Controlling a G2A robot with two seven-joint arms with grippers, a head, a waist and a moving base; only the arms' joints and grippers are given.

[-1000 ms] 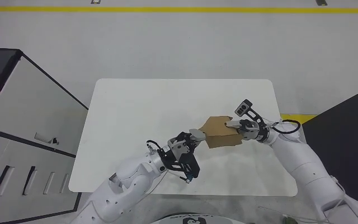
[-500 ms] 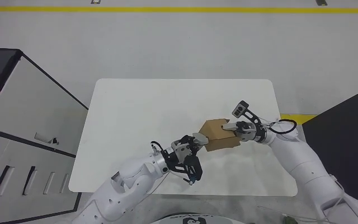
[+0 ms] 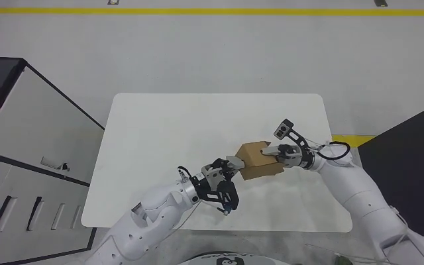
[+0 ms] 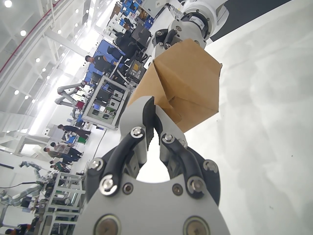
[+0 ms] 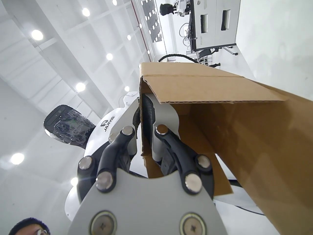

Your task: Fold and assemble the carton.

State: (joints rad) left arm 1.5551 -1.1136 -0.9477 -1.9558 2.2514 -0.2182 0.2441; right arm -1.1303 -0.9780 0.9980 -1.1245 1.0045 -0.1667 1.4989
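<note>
Carton point(image 3: 258, 161) — left claw point(image 4: 154, 110) pinches one end, right claw point(image 5: 146, 107) pinches the other.

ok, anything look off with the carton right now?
Nothing stands out. The carton looks undamaged, pinched at opposite ends by the left gripper and right gripper; an end flap stands open, as expected mid-assembly.

Matt corrugated cardboard carton point(image 3: 257, 161); smooth white table point(image 3: 199, 129)

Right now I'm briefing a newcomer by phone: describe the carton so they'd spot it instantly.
Find the white table; on its right half the arms meet. Pinched between the left gripper and right gripper is the carton, the only brown cardboard thing there.
</note>
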